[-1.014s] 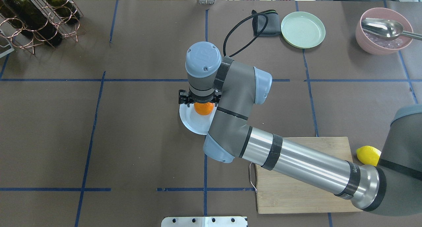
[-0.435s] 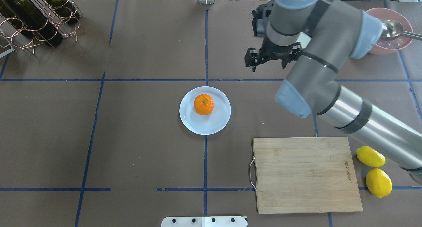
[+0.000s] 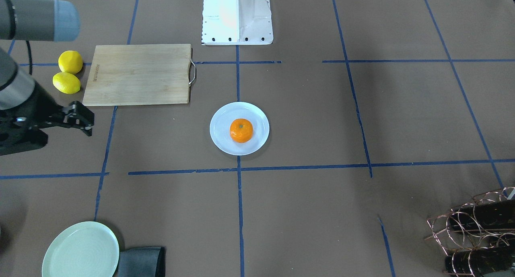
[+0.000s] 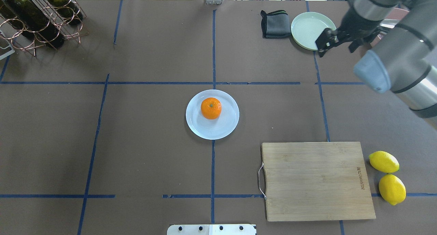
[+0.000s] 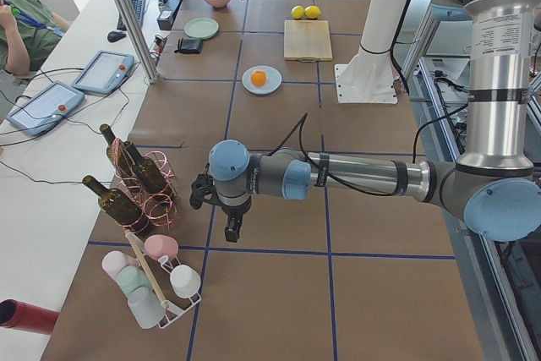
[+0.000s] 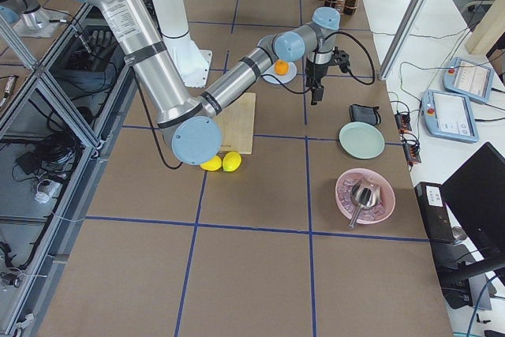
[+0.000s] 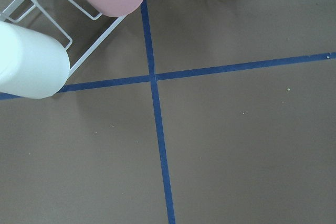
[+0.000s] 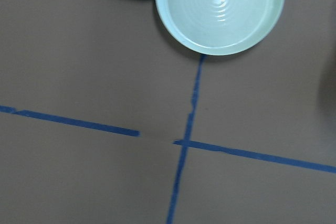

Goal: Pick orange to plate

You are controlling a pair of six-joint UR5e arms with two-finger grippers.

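Orange (image 4: 211,108) is lying free of both grippers. The right gripper (image 4: 335,47) is hanging with its jaws spread and empty beside the green plate's (image 4: 307,30) rim, well apart from the fruit. The left gripper (image 5: 231,227) is hanging well above the table and showing only from the side, so I cannot tell how its jaws are standing. The orange is resting stem-up, slightly off-centre, on the pale plate (image 4: 199,127), so the placing is looking done. Brown table (image 4: 153,142) is showing all round the plate's rim, with the cutting board (image 4: 314,180) and lemons (image 4: 384,162) sitting well apart.
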